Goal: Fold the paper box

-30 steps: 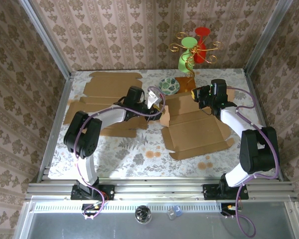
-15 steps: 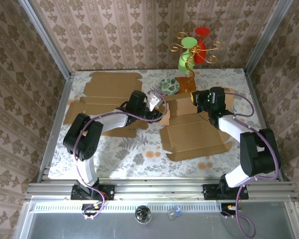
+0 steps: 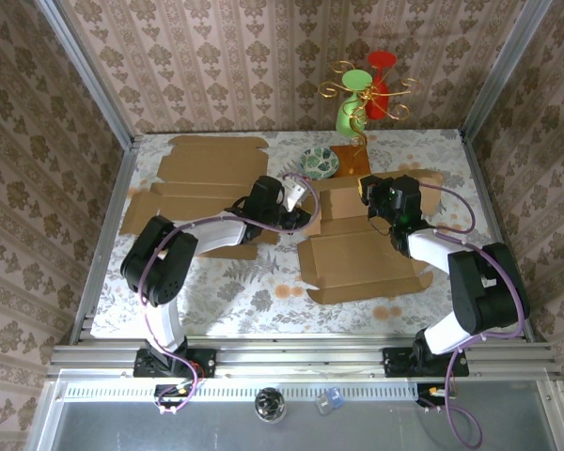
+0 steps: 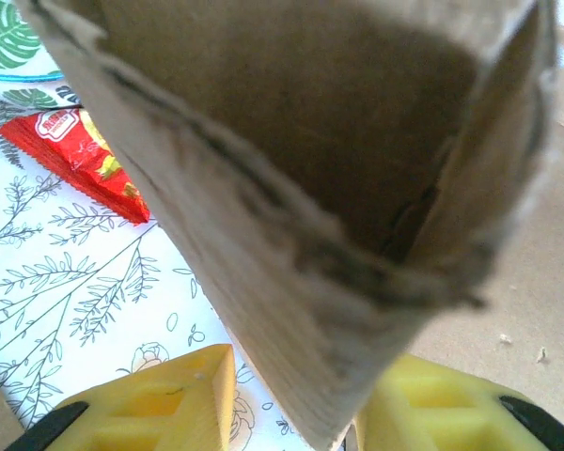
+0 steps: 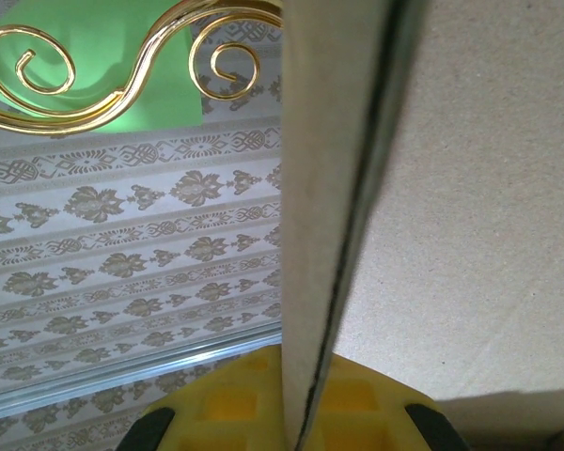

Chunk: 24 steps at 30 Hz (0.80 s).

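Observation:
The brown paper box [image 3: 362, 258] lies opened out at the table's centre right, with its back wall and left flap raised. My left gripper [image 3: 298, 200] reaches in from the left. In the left wrist view, the folded left flap [image 4: 291, 197] stands between the yellow fingers [image 4: 160, 404] of the left gripper [image 4: 315, 376], which is part open. My right gripper [image 3: 378, 194] sits at the box's back edge. In the right wrist view, the right gripper [image 5: 305, 381] is shut on the thin edge of the back wall [image 5: 334, 188].
Flat cardboard sheets [image 3: 202, 169] lie at the back left. A patterned bowl [image 3: 318, 162] and a red snack packet [image 4: 75, 150] sit just behind the box. A gold wire stand with green and red pieces [image 3: 362, 99] rises at the back. Brown stains [image 3: 287, 289] mark the cloth.
Both grippers have stayed about where they were. The box has slid a little left.

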Tool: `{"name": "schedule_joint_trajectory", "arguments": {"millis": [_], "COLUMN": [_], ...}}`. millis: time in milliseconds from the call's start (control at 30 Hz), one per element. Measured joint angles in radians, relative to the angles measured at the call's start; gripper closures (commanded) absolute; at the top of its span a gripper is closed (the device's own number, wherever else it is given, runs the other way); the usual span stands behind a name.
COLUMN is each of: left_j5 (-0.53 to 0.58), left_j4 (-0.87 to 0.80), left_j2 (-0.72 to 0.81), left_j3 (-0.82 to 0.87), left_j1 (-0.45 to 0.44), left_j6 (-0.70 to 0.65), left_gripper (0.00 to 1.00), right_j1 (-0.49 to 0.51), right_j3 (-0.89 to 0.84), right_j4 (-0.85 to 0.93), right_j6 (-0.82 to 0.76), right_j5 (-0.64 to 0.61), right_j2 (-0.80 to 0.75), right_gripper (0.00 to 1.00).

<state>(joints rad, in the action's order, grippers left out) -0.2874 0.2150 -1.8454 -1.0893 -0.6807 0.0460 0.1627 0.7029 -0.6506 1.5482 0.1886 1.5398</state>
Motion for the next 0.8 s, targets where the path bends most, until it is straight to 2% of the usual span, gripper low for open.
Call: {"name": "schedule_joint_trajectory", "arguments": {"millis": [533, 800], "left_j5": [0.241, 0.338], "left_j4": [-0.006, -0.006], "left_j2": [-0.024, -0.042], "left_j3": [-0.028, -0.045], "left_j1": [-0.074, -0.104], "left_j6": [0.061, 0.087], "left_gripper": [0.64, 0.69], "right_j1": [0.021, 0.023], "right_j3": [-0.042, -0.055], "right_j4": [-0.023, -0.024], "right_j6": [0.006, 0.01], "right_j5": [-0.008, -0.019], "right_j2": [-0.032, -0.048], "right_gripper": [1.0, 1.0]}}
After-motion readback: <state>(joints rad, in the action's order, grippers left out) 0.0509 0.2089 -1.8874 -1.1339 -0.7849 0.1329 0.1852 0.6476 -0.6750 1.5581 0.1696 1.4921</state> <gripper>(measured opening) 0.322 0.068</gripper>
